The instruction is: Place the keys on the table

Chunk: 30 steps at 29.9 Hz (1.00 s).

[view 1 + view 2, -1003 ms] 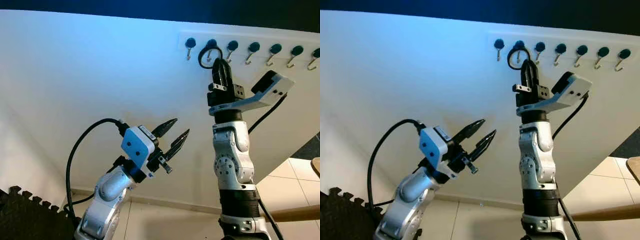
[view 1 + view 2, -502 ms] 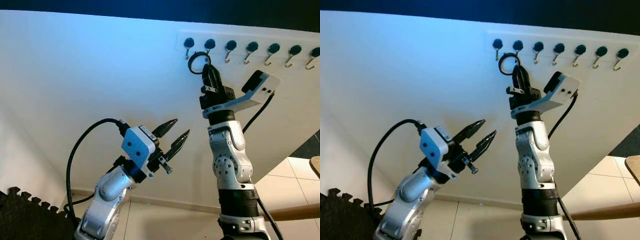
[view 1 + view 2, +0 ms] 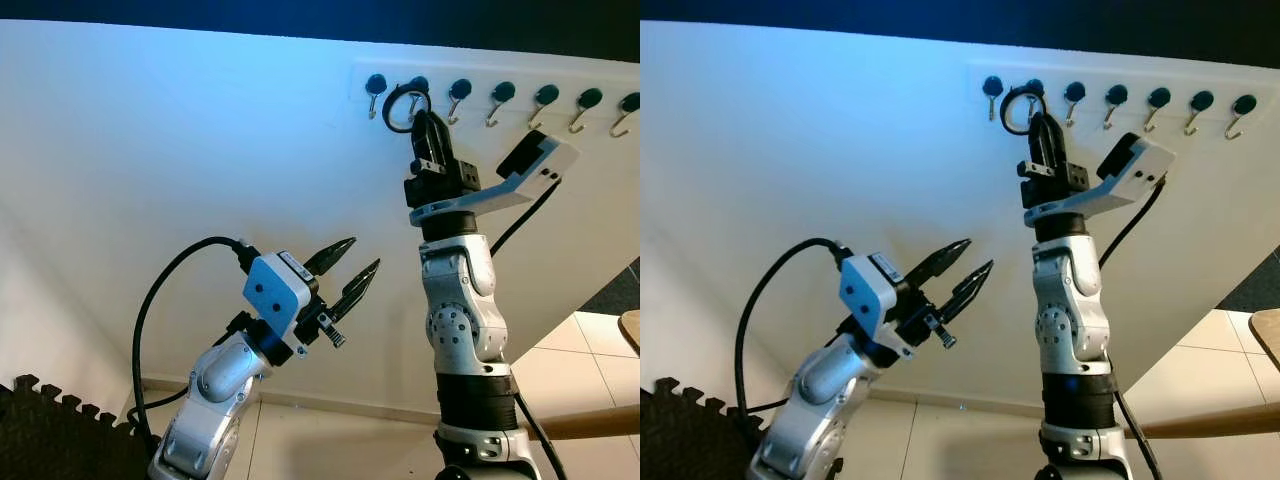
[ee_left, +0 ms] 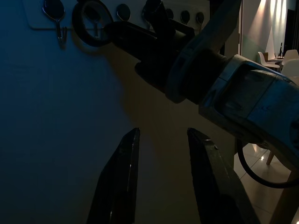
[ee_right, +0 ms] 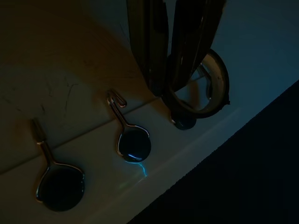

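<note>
Keys show as a dark ring (image 3: 404,105) in front of a hook of the wall rack (image 3: 500,88). Your right gripper (image 3: 424,122) is clenched on that ring. Move it left along the rack. Left gripper (image 3: 352,270) hovers with fingers parted.

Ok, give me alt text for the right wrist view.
The right hand has its two black fingers pinched on a dark round key ring at a wall-mounted hook rack. Two more metal hooks with dark round knobs sit alongside.
</note>
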### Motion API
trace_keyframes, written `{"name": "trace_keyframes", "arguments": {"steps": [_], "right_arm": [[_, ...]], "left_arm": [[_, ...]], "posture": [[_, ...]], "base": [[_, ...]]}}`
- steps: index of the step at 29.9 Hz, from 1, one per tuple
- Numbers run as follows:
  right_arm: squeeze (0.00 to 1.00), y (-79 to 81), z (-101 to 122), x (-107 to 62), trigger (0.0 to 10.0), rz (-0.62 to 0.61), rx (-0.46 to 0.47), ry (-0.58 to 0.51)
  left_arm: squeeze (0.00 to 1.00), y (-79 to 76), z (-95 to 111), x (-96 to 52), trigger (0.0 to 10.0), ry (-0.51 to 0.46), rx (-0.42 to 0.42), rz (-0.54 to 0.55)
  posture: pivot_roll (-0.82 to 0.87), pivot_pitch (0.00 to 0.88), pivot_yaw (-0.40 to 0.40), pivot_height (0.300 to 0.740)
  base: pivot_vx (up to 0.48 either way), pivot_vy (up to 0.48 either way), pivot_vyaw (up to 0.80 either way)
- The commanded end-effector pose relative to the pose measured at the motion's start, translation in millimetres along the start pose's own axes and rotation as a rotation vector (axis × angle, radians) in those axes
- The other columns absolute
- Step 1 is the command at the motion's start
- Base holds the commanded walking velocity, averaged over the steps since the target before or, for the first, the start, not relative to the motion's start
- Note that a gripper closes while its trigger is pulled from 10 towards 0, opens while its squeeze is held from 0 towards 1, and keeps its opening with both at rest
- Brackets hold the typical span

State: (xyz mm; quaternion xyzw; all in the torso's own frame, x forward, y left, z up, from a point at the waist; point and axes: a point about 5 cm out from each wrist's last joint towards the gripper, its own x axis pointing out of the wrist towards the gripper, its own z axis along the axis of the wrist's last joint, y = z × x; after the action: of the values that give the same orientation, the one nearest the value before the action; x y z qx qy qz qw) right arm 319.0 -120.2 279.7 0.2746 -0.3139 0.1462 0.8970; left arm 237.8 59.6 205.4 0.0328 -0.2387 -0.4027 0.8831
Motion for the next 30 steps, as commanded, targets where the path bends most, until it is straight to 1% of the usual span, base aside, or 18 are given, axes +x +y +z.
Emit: {"name": "trace_keyframes", "arguments": {"steps": [1, 10, 13, 16, 17, 18, 19, 21, 22, 24, 26, 28, 30], "right_arm": [[0.00, 7.2, 10, 3.1, 10.0, 0.039, -0.023, -0.053], [0.00, 8.5, 10, 2.8, 10.0, 0.047, -0.036, -0.052], [0.00, 12.7, 9, 2.7, 10.0, 0.082, -0.037, -0.044], [0.00, 19.5, 7, 0.3, 10.0, 0.131, -0.057, -0.038], [0.00, 21.1, 7, -0.8, 9.8, 0.142, -0.065, -0.038], [0.00, 23.0, 6, -3.1, 8.5, 0.158, -0.078, -0.036], [0.00, 23.0, 6, -3.1, 8.5, 0.158, -0.078, -0.036], [0.00, 24.1, 5, -5.0, 8.0, 0.167, -0.091, -0.034], [0.00, 24.1, 5, -5.0, 8.0, 0.167, -0.091, -0.034], [0.00, 25.6, 2, -9.4, 4.2, 0.179, -0.105, -0.026], [0.00, 26.1, 1, -11.1, 4.0, 0.185, -0.111, -0.022], [0.00, 26.3, 0, -12.6, 4.0, 0.190, -0.115, -0.018], [0.00, 25.9, -3, -16.4, 4.6, 0.193, -0.126, -0.007]], "left_arm": [[0.00, -2.7, 2, 0.0, 10.0, 0.001, 0.014, -0.027], [0.00, -2.8, 2, -0.3, 10.0, 0.003, 0.015, -0.030], [0.00, -2.9, 2, -0.4, 10.0, 0.002, 0.014, -0.030], [0.00, -3.3, 3, -0.6, 10.0, 0.001, 0.013, -0.031], [0.00, -3.5, 3, -0.8, 10.0, 0.001, 0.013, -0.031], [0.00, -3.9, 3, -1.1, 10.0, 0.001, 0.012, -0.030], [0.00, -3.9, 3, -1.1, 10.0, 0.001, 0.012, -0.030], [0.00, -4.2, 3, -1.2, 10.0, 0.002, 0.011, -0.031], [0.00, -4.2, 3, -1.2, 10.0, 0.002, 0.011, -0.031], [0.00, -4.5, 3, -1.4, 10.0, 0.002, 0.009, -0.030], [0.00, -4.5, 2, -1.4, 10.0, 0.002, 0.009, -0.031], [0.00, -4.6, 2, -1.3, 10.0, 0.002, 0.009, -0.031], [0.00, -4.7, 2, -1.0, 10.0, 0.001, 0.009, -0.032]], "posture": [[0.05, 0.134, -0.028, 0.740], [0.05, 0.136, -0.026, 0.740], [0.05, 0.136, -0.024, 0.740], [0.05, 0.136, -0.025, 0.740], [0.05, 0.139, -0.025, 0.740], [0.05, 0.138, -0.025, 0.740], [0.05, 0.138, -0.025, 0.740], [0.05, 0.139, -0.026, 0.740], [0.05, 0.139, -0.026, 0.740], [0.05, 0.138, -0.025, 0.740], [0.05, 0.138, -0.025, 0.740], [0.05, 0.136, -0.025, 0.740], [0.05, 0.136, -0.024, 0.740]], "base": [[0.000, 0.000, 0.00], [0.000, 0.000, 0.00], [0.000, 0.000, 0.00], [0.000, 0.000, 0.00], [0.000, 0.000, 0.00], [0.000, 0.000, 0.00], [0.000, 0.000, 0.00], [0.000, 0.000, 0.00], [0.000, 0.000, 0.00], [0.000, 0.000, 0.00], [0.000, 0.000, 0.00], [0.000, 0.000, 0.00], [0.000, 0.000, 0.00]]}}
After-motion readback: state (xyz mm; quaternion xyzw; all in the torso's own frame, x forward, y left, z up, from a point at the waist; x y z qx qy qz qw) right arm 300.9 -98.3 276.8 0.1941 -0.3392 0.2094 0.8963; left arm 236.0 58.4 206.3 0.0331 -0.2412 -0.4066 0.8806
